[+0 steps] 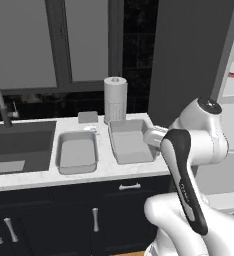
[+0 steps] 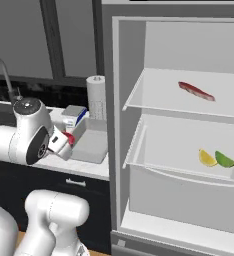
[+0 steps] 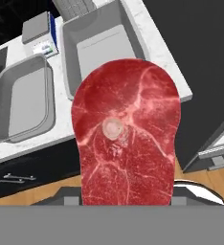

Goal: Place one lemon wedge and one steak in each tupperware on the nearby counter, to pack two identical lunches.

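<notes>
Steak (image 3: pixel 127 139): glossy, marbled red. Tupperware (image 3: pixel 22 103): smooth matt grey. Counter (image 1: pixel 109 170): white veined marble look. Paper-towel roll (image 1: pixel 115 99): dimpled.

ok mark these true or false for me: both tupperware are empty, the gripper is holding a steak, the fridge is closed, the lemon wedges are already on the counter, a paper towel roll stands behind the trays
1. Both tupperware, the left tupperware and the right tupperware, are empty. True.
2. The gripper holds a steak. True: the red slab sits between its jaws in the hand view.
3. The fridge is closed. False: the fridge stands open, with a second steak on a shelf.
4. The lemon wedges are on the counter. False: two wedges lie on a lower fridge shelf, not on the counter.
5. A paper towel roll stands behind the trays. True.
</notes>
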